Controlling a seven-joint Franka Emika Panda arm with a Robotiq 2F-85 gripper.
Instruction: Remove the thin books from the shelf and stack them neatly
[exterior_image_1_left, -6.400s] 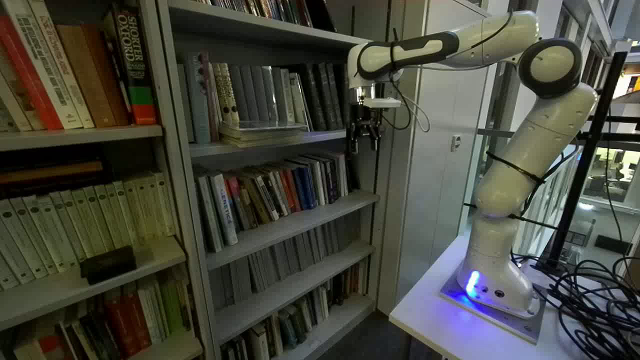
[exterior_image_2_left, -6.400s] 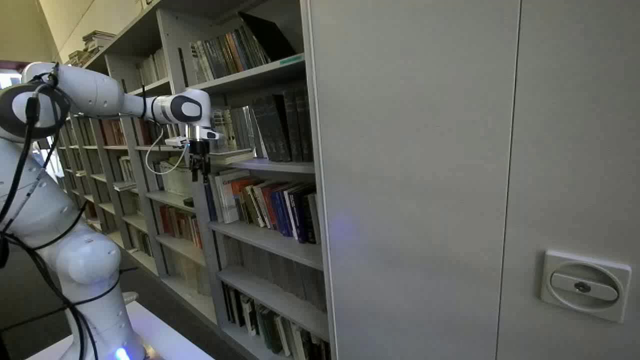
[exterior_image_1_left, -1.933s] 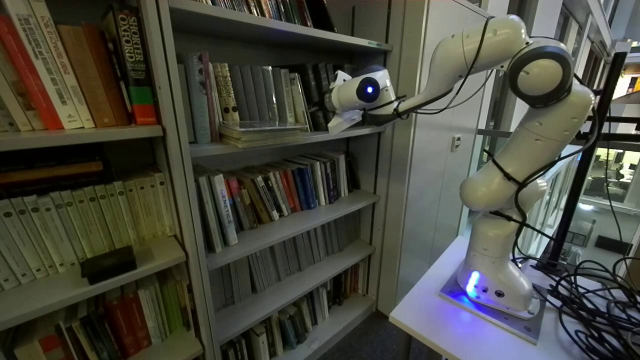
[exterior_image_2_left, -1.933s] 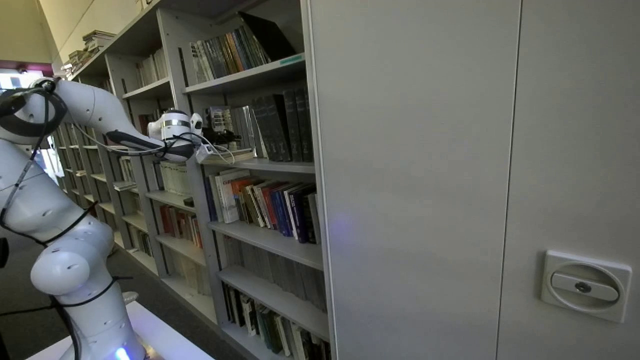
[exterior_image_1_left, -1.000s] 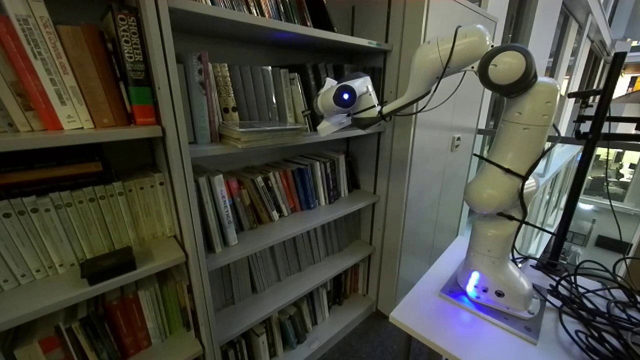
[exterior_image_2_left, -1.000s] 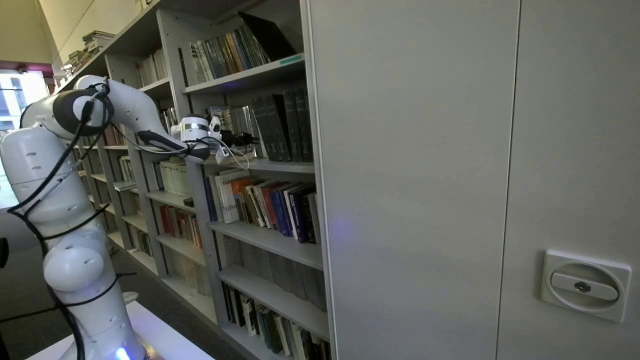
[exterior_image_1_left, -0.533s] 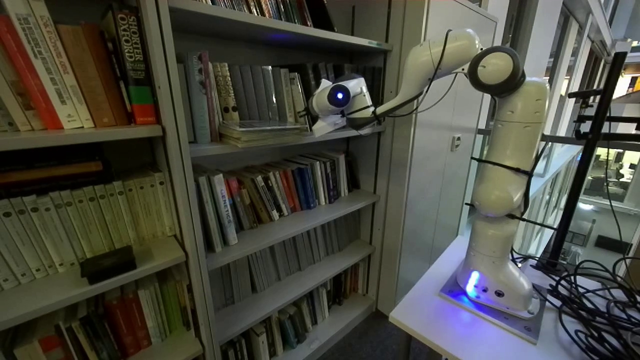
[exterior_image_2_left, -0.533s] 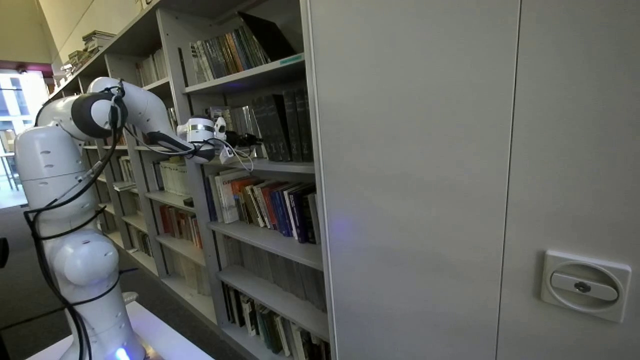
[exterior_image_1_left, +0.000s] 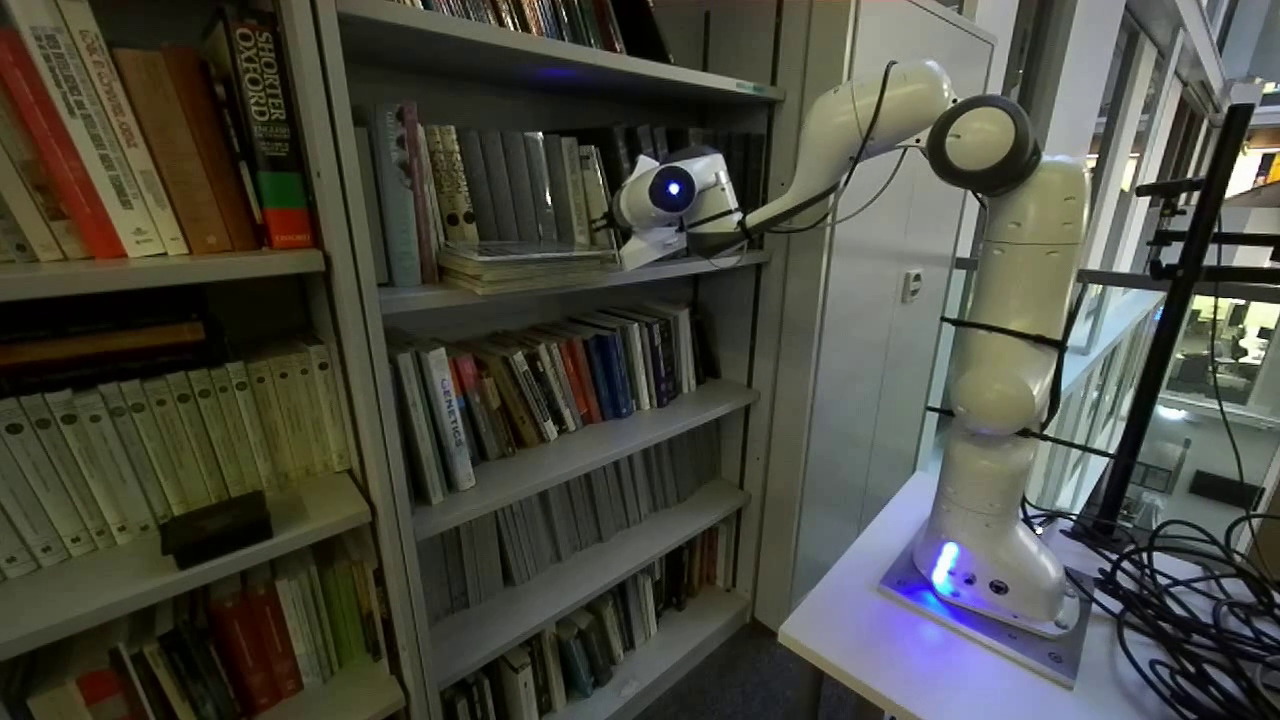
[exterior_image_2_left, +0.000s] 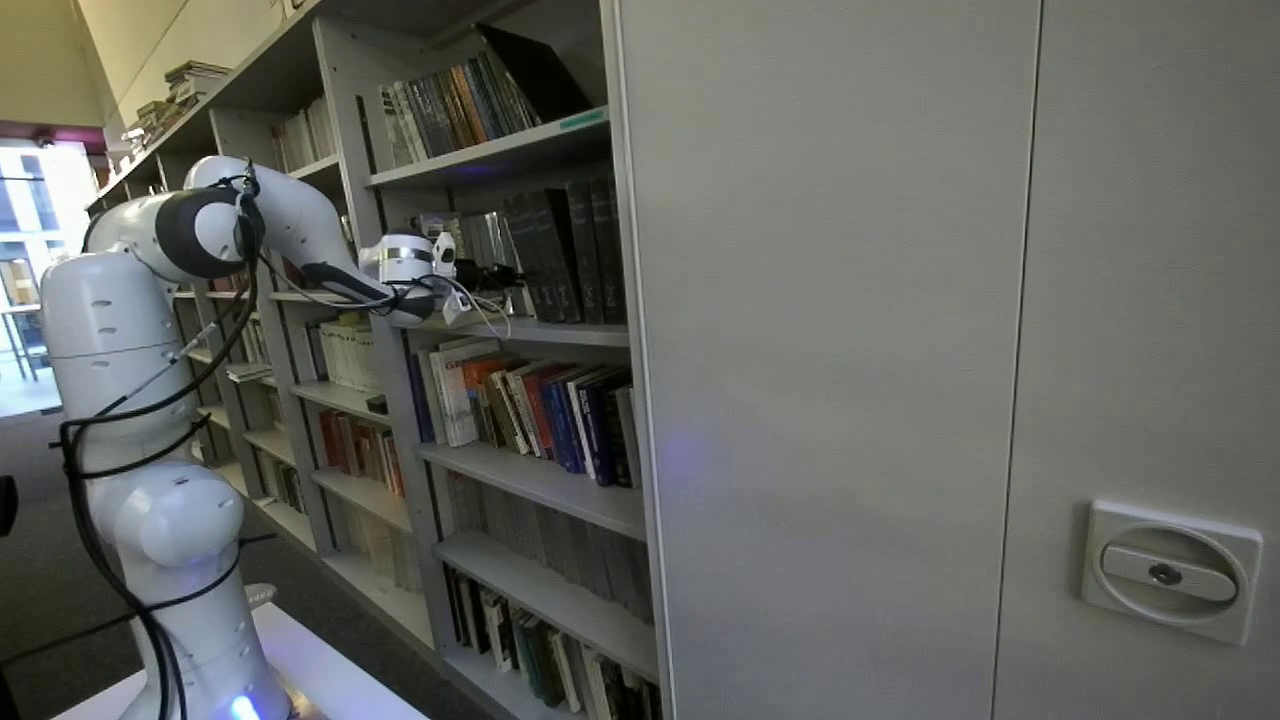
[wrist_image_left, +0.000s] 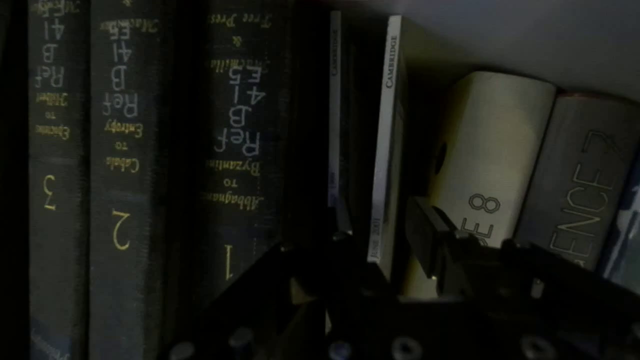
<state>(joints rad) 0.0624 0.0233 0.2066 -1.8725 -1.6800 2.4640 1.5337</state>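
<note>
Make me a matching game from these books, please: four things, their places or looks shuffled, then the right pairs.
1. Thin Cambridge book marked June 2001
2. GENETICS book
3. Shorter Oxford book
4. Stack of thin books

A. One level below the stack
B. Black spine with green and red bands
C. Lying flat
D. Framed by the open gripper, wrist view

Pairs: 1D, 2A, 3B, 4C

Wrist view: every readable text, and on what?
"CAMBRIDGE": both thin books
"JUNE 2001": right thin book
"1", "Abbagnano TO Byzantine": right dark volume
"2", "Cabala TO Entropy": middle dark volume
"3": left dark volume
"Ref B 41": all three dark volumes
"8": cream spine
"ENCE": grey spine
Other lettering: mostly too small or blurred.
</note>
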